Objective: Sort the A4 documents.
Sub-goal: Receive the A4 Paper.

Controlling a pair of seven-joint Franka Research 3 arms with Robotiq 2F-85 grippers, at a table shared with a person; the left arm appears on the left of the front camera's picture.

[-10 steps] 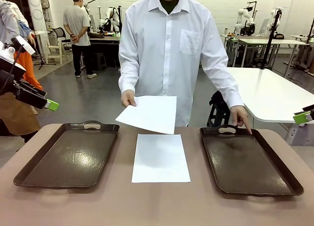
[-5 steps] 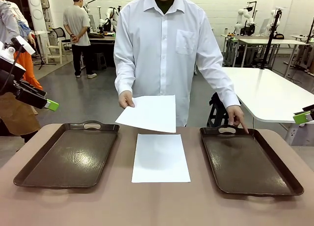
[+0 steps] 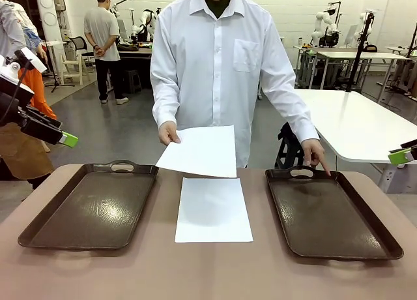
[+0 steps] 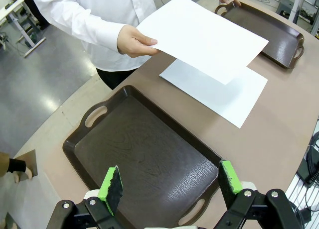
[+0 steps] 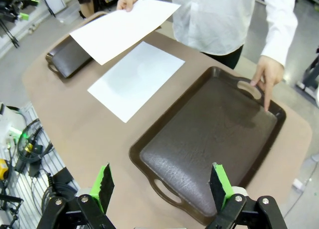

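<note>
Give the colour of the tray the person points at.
Dark brown, faintly grained. The tray shows best in the right wrist view.

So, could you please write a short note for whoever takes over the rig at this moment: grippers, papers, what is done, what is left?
Left gripper: open, raised by the left tray, holding nothing.
Right gripper: open, raised by the right tray, holding nothing.
Papers: one A4 sheet lies flat on the table between the trays; the person's hand holds a second sheet above its far end. The other hand points at the right tray's far rim.
Done: no sheet in either tray.
Left: sort both sheets.
</note>
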